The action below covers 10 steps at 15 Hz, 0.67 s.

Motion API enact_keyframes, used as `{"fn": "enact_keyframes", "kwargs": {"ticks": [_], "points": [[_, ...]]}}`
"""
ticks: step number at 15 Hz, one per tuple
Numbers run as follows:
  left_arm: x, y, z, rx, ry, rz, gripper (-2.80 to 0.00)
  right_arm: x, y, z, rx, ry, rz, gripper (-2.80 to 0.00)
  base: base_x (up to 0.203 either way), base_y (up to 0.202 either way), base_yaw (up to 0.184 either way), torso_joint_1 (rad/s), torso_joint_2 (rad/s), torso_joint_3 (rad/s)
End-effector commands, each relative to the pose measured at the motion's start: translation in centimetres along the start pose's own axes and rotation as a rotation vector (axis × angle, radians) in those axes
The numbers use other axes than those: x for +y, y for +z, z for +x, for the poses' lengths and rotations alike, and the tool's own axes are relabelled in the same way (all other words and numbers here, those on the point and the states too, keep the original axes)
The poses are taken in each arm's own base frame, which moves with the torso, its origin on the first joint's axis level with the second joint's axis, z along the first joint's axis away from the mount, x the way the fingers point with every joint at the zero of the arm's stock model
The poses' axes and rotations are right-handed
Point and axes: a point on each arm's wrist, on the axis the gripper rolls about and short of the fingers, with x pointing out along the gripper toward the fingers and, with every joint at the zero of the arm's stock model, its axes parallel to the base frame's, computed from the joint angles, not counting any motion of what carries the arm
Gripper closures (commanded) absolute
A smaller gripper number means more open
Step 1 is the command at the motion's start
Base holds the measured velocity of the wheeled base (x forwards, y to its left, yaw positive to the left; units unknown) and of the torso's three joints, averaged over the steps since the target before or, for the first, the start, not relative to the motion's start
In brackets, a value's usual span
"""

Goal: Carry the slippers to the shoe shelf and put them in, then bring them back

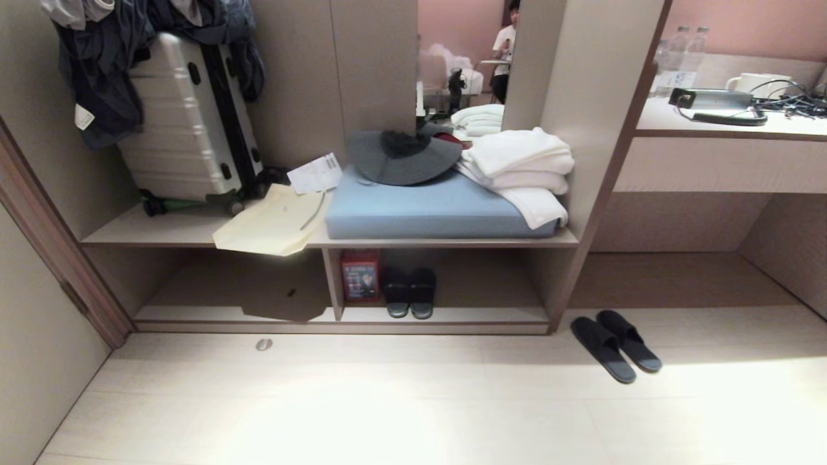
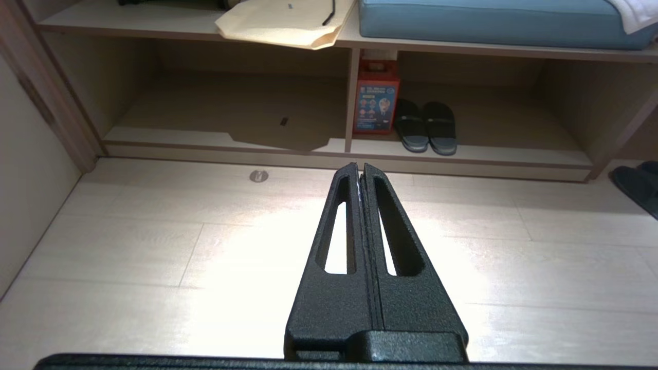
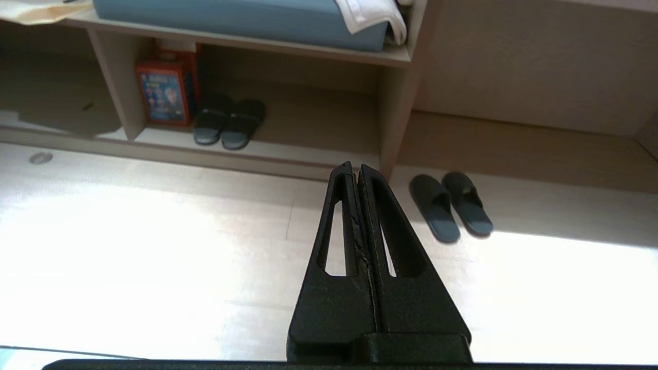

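At the far left of the built-in unit a silver suitcase (image 1: 187, 123) stands on the upper ledge, with a cream paper bag (image 1: 271, 223) drooping over the edge beside it. Below runs the shoe shelf (image 1: 446, 314), a low beige cubby split by an upright divider; its right bay holds a red box (image 1: 360, 276) and, just beside it, a glossier dark pair of slides (image 1: 409, 292), which are not the ones to move. Above that bay lie a blue cushion (image 1: 426, 210), a grey hat (image 1: 400, 157) and folded white towels (image 1: 520, 165). Further right, on the floor just outside the shelf's end panel, the slippers (image 1: 616, 345) lie side by side and touching, toes toward the recess under the desk, grey-blue heels toward the robot. They look light, thin-soled and floppy, likely to bend and dangle if pinched at the heel, so the wide toe band looks the firmest hold, perhaps one per arm. The left gripper (image 2: 360, 169) and the right gripper (image 3: 357, 167) both hover over bare floor with jaws pressed together, empty, well apart from the pair.
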Motion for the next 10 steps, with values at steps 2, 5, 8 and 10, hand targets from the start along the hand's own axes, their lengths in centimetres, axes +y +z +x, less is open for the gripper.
{"fn": "enact_keyframes", "kwargs": {"ticks": [2,5,8,10], "points": [[0.0,0.0,0.0,0.0,0.0,0.0,0.0,0.0,0.0,0.0,-0.001,0.002,0.0,0.0,-0.193,0.0,0.0,0.005,0.0,0.005],[0.0,-0.03,0.01,0.001,0.0,0.001,0.0,0.0,0.0,0.0,-0.001,0.002,0.002,0.0,-0.195,0.0,0.0,0.001,0.0,0.003],[0.0,-0.03,0.01,0.001,0.0,0.001,0.0,0.0,0.0,0.0,-0.001,0.0,0.005,0.0,-0.196,0.0,0.002,0.003,0.0,0.002],[0.0,0.0,0.0,0.0,0.0,0.001,0.0,0.0,0.0,0.0,-0.001,0.0,0.003,0.0,-0.198,0.0,0.003,0.0,0.0,0.001]]}}
